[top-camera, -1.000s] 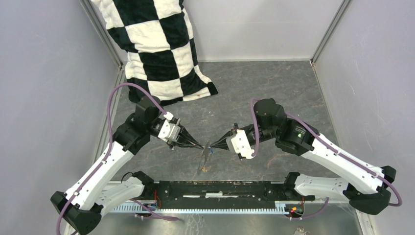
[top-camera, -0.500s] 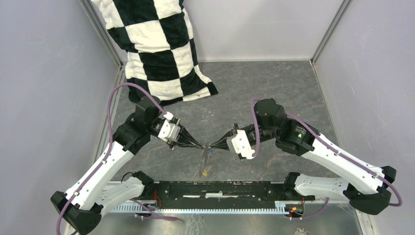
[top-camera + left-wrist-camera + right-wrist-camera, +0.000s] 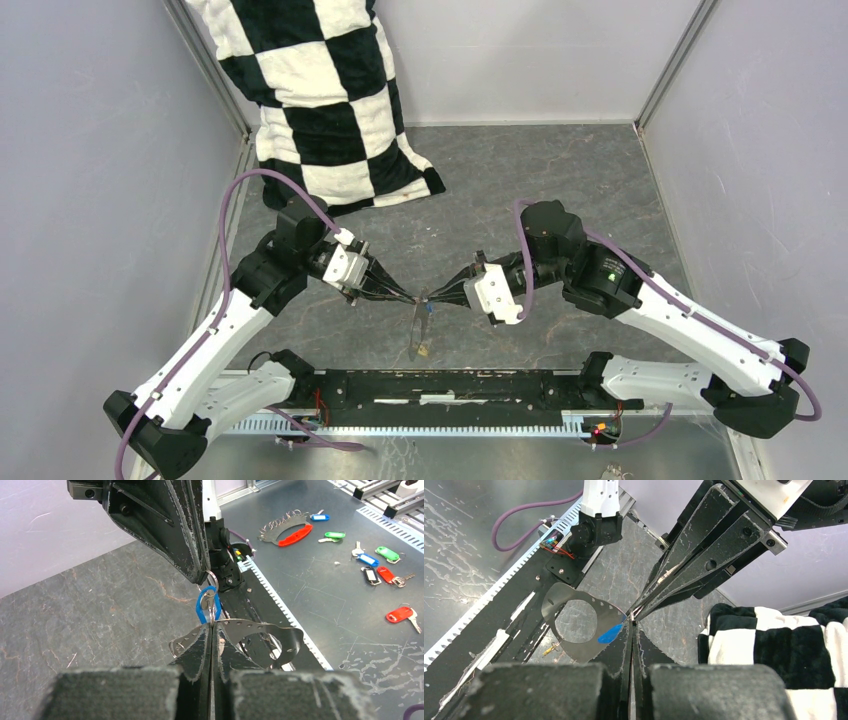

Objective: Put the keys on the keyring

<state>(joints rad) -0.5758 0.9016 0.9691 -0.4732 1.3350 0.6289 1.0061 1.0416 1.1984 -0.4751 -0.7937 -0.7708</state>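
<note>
At the centre of the grey desk (image 3: 560, 190), below the checkered cloth (image 3: 320, 100) in the upper left, the two arms meet tip to tip. The left fingers (image 3: 196, 652) are clenched on the keyring (image 3: 551, 597), a thin silver-grey loop hanging toward the lower frame edge. The right fingers (image 3: 618, 652) are pressed together on the blue key (image 3: 610, 633), just beside the loop's top. The yellow key (image 3: 552, 649) dangles by its lower end.

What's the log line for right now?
left hand: shut on keyring | right hand: shut on blue key | hands: tip to tip above the table
</note>
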